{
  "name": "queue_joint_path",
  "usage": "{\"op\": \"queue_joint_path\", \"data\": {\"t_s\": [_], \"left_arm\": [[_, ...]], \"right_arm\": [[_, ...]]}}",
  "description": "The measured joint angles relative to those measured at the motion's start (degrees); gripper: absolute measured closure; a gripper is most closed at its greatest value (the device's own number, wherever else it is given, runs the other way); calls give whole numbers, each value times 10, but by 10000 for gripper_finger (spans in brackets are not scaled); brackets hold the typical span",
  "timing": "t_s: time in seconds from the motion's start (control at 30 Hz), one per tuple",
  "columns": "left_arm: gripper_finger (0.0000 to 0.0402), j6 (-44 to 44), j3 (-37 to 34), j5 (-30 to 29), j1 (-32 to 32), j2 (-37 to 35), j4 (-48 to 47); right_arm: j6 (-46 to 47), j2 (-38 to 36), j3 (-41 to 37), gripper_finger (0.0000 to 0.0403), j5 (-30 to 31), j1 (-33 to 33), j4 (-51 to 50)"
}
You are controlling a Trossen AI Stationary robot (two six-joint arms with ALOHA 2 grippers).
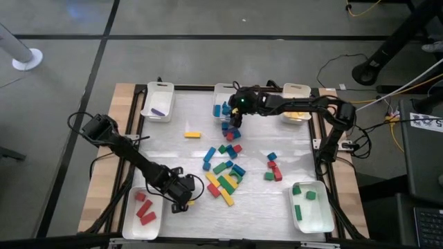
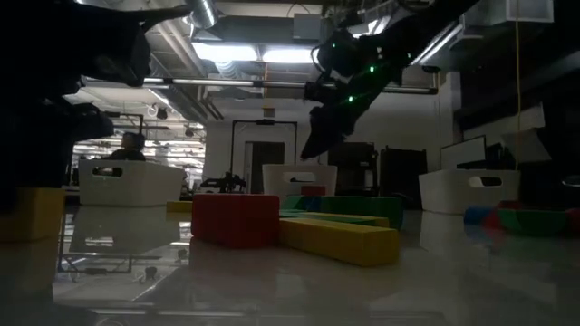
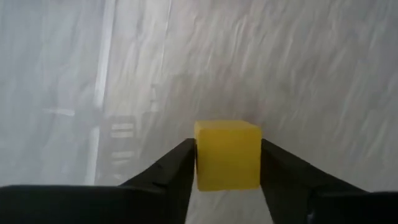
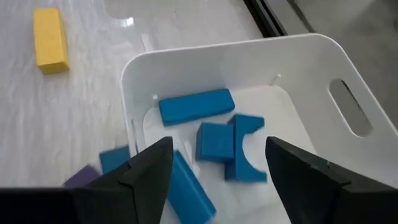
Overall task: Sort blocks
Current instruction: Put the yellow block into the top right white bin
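A small yellow block (image 3: 227, 154) sits on the table near the front left, between the fingers of my left gripper (image 1: 185, 200), which is shut on it. My right gripper (image 1: 234, 119) hangs open and empty at the far middle, just short of a white tray (image 4: 249, 53). That tray holds several blue blocks (image 4: 214, 140). Many red, blue, green and yellow blocks (image 1: 225, 173) lie loose in the middle of the table. A lone yellow bar (image 1: 192, 134) lies left of them. My left gripper pinches the yellow block by two opposite side faces (image 3: 200, 163), one finger on each. The fingers come steeply from above. The block stands upright with its underside on the table (image 2: 32, 217).
White trays stand around the table: one with a purple block (image 1: 158, 102) far left, one with yellow (image 1: 296, 104) far right, one with red blocks (image 1: 142, 214) near left, one with green blocks (image 1: 309, 206) near right. A few loose blocks (image 1: 273, 167) lie at centre right.
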Motion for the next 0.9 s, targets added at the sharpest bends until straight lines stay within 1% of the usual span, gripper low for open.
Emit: {"op": "queue_joint_path", "data": {"t_s": [0.1, 0.17, 0.23, 0.37, 0.47, 0.53, 0.6, 0.73, 0.9], "left_arm": [[282, 13, 0, 0, 4, 0, 2], [284, 20, 0, -2, 11, 0, 3], [284, 34, 0, -21, 20, -1, 3], [284, 78, 0, -77, 42, -5, 3], [280, 111, 2, -100, 65, -18, -1], [278, 132, 8, -109, 80, -30, 0], [277, 154, 14, -119, 94, -45, 2], [276, 182, 26, -170, 120, -74, 6], [274, 205, 28, -229, 141, -115, 28]], "right_arm": [[0, -13, 36, 145, 0, 0, -83], [7, -18, 68, 145, -1, 0, -149], [25, -20, 103, 146, -14, 0, -220], [35, -21, 159, 146, -89, 0, -344], [45, -21, 176, 146, -159, 5, -396], [53, -21, 178, 146, -196, 15, -408], [60, -21, 178, 146, -216, 29, -417], [58, -21, 178, 146, -217, 73, -402], [24, -21, 178, 146, -224, 140, -335]]}}
